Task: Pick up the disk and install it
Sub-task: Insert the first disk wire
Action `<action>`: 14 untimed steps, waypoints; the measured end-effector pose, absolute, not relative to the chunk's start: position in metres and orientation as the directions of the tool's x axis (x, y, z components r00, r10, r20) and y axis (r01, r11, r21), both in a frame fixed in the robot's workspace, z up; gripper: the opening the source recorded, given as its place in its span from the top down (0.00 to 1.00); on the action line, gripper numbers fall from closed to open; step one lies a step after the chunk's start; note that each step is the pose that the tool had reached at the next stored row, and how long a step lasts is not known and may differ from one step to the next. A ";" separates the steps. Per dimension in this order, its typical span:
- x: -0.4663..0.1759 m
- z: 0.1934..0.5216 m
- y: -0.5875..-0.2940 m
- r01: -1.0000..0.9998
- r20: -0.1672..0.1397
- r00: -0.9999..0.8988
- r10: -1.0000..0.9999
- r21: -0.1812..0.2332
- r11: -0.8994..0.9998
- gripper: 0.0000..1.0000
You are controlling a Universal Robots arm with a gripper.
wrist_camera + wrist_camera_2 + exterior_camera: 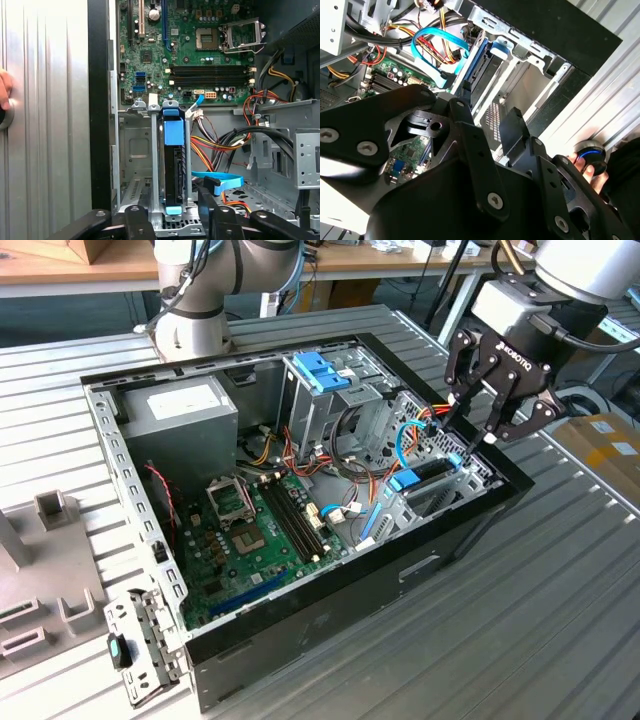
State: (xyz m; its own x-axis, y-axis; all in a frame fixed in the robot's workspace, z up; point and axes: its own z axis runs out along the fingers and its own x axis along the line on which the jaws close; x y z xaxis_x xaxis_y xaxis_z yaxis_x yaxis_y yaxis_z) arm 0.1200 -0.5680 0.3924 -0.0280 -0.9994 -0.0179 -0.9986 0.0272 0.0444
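The disk stands on edge in a metal bay at the corner of the open computer case on the exterior view's right. Its dark body and blue rails are seen in both wrist views, in the first wrist view and in the second. My gripper hangs just above that bay, open, with nothing between its fingers. The black fingers are spread to either side of the disk's slot and are apart from it.
Inside the case are a grey power-supply box, a drive cage with blue handle, the green motherboard and loose cables. A metal bracket lies outside. A person's hand rests on the table beside the case.
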 end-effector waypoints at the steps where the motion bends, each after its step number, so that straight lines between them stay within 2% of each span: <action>1: 0.122 0.392 -0.566 -0.999 -0.018 -0.026 -1.000 0.044 0.025 0.50; 7: 0.128 0.391 -0.563 -0.999 -0.018 0.025 -1.000 0.044 -0.026 0.50; 14: 0.129 0.389 -0.563 -0.984 -0.018 0.174 -0.985 0.044 -0.174 0.50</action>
State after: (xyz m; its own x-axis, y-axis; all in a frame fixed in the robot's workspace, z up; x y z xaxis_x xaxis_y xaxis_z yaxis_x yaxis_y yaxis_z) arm 0.1285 -0.5631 0.3887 0.1736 -0.9847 -0.0179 -0.9837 -0.1742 0.0444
